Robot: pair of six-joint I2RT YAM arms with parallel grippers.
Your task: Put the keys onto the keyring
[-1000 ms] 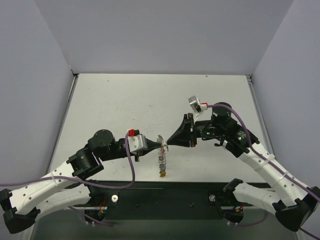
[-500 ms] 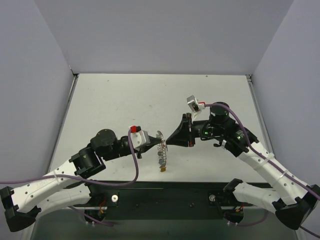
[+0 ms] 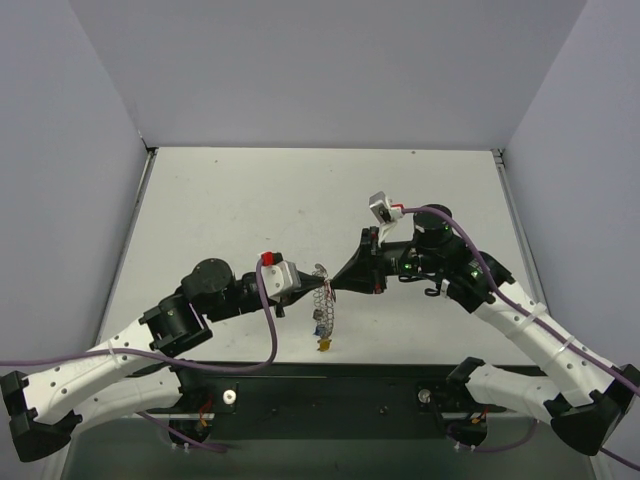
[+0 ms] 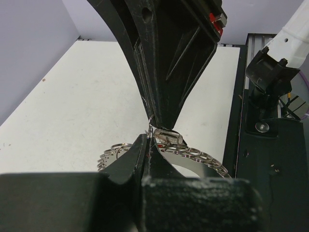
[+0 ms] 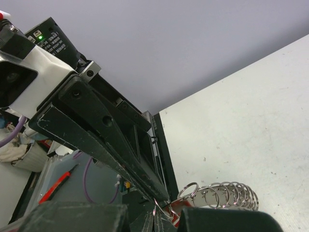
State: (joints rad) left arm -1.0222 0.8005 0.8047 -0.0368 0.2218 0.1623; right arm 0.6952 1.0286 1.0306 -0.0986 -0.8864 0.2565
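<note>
While held aloft: keyring [image 3: 322, 305], carrying small rings [image 4: 198, 154].
Left gripper [image 3: 316, 290], 9 o'clock: pinching keyring.
Right gripper [image 3: 336, 288], 3 o'clock: closed, touching keyring.

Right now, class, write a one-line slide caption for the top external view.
Left gripper and right gripper meet tip to tip, jaws shut on the dangling keyring.

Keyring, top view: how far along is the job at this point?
Done: the keyring already carries a fringe of small silver pieces and a yellow tag. In hand: the left gripper and right gripper, both shut, pinch it at its top; whether a key sits between them is unclear. Left: possibly seating that piece; no loose key shows.
</note>
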